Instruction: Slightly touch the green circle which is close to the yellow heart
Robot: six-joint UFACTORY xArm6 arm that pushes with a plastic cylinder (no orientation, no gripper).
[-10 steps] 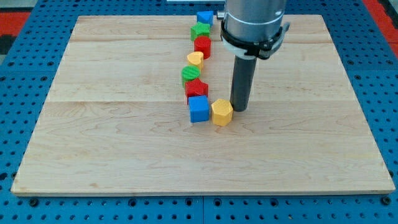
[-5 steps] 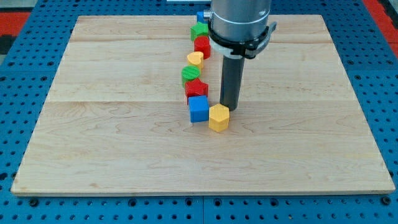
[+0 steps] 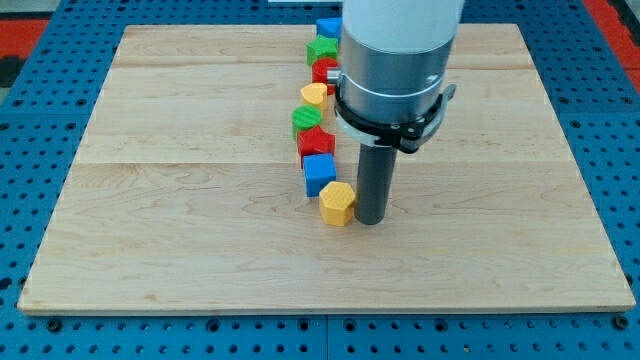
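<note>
The green circle lies on the wooden board, just below the yellow heart, in a column of blocks near the board's middle. My tip is on the board well below the green circle, touching the right side of a yellow hexagon. The red star and blue cube lie between the green circle and the yellow hexagon.
Above the yellow heart, a red block, a green star and a blue block continue the column toward the view's top; the arm partly hides them. The board sits on a blue perforated table.
My tip has moved down the view and slightly left, pushing the yellow hexagon down and left, to just below and right of the blue cube. The other blocks have not moved.
</note>
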